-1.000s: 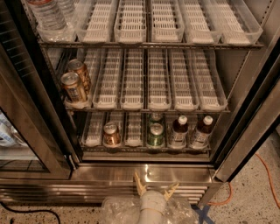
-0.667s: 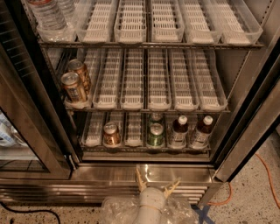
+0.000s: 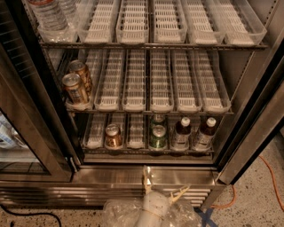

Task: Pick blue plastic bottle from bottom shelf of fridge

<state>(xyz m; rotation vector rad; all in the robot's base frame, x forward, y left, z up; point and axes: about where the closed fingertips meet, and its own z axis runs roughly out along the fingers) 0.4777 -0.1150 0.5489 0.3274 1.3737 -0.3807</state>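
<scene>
The fridge (image 3: pixel 111 175) stands open in front of me. Its bottom shelf (image 3: pixel 95 142) holds a brown can (image 3: pixel 113 135), two green cans (image 3: pixel 157 137) and two dark bottles with white caps (image 3: pixel 182 132). No blue plastic bottle shows in this view. My gripper (image 3: pixel 165 181) is low in the middle, in front of the steel base and below the bottom shelf. It is open, with nothing between its fingers.
The open glass door (image 3: pixel 26 133) stands at the right. The middle shelf carries two cans (image 3: pixel 76 85) at its left end, and clear water bottles (image 3: pixel 49 13) stand on the top shelf at the left. An orange cable (image 3: pixel 270 177) lies on the floor at the right.
My gripper has moved slightly up and toward the fridge base, and it has turned a little. Nothing on the shelves has moved.
</scene>
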